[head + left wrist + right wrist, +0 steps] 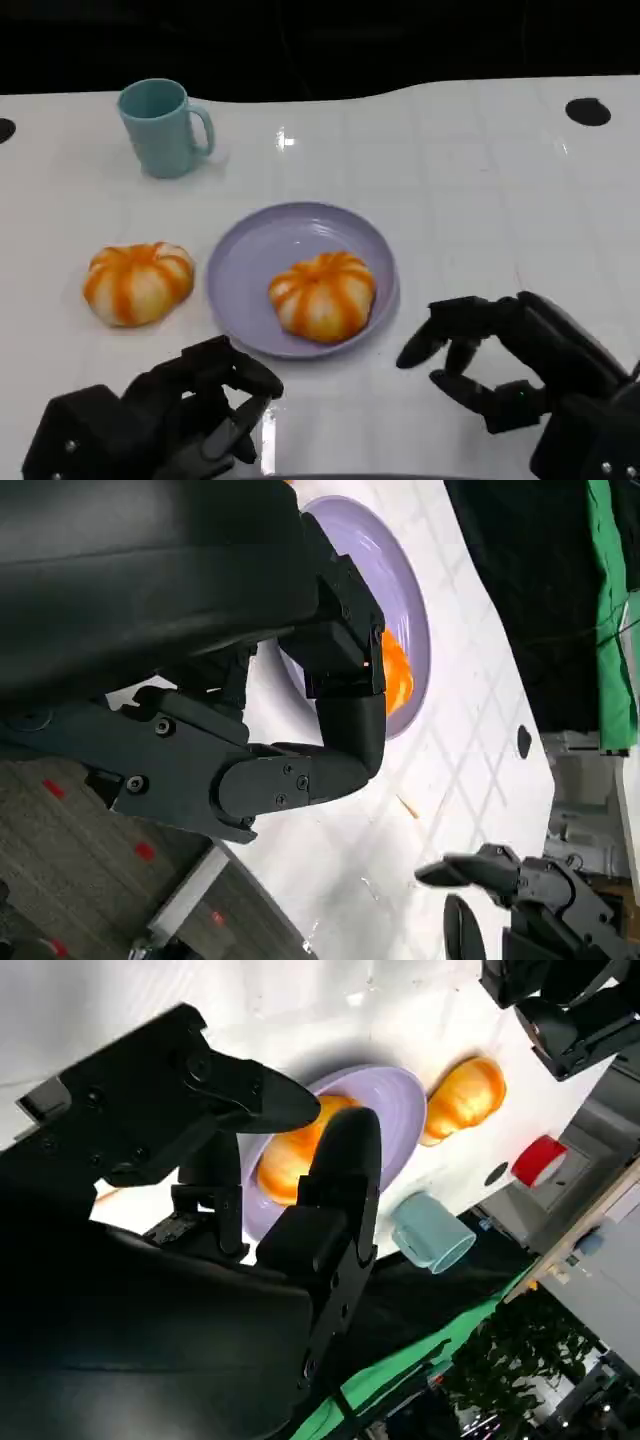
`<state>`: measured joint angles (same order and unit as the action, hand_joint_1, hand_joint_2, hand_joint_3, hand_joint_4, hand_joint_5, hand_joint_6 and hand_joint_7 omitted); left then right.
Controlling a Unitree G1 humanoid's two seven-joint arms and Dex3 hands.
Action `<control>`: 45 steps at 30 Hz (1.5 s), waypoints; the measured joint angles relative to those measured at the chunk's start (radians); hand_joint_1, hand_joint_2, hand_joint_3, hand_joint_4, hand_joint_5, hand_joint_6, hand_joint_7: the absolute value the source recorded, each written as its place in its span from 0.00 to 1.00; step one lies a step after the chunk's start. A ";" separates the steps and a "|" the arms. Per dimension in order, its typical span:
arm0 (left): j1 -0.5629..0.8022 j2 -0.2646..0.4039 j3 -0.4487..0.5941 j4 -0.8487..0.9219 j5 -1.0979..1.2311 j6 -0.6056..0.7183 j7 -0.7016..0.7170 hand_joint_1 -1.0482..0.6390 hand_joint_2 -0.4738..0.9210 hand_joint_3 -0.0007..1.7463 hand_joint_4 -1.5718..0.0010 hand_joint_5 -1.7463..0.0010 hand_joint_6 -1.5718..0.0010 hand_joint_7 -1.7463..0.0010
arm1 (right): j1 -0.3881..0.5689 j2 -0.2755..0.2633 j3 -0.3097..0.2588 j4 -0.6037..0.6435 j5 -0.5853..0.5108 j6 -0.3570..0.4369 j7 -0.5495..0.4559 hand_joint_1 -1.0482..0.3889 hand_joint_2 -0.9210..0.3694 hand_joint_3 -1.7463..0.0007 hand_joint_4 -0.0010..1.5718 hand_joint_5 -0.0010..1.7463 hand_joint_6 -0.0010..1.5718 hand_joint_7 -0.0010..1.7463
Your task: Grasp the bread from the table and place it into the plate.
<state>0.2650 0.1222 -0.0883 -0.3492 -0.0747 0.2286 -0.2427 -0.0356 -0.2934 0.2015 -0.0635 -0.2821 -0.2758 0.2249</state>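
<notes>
One bread roll (pixel 323 294) in the lilac plate (pixel 250 255), a second roll (pixel 138 282) at centre-left on the table.
Both hands, left (pixel 195 410) and right (pixel 500 360), hover empty, the left's fingertips together, the right's slightly apart; a careless left reach could knock the plate.

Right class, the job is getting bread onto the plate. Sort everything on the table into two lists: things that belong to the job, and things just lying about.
Belongs to the job:
- bread on the table
- bread on the plate
- purple plate
- left robot hand, closed
- right robot hand, partly open

Just lying about:
- teal mug
</notes>
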 measured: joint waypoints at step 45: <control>0.010 0.048 0.036 0.011 -0.032 -0.017 -0.016 0.38 1.00 0.28 0.60 0.00 0.61 0.26 | 0.228 -0.066 -0.065 -0.158 -0.187 -0.019 -0.103 0.66 0.41 0.41 0.61 1.00 0.58 0.63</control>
<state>0.2746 0.1705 -0.0521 -0.3380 -0.1062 0.2118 -0.2587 0.1927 -0.3590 0.1362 -0.2218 -0.4691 -0.2944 0.1224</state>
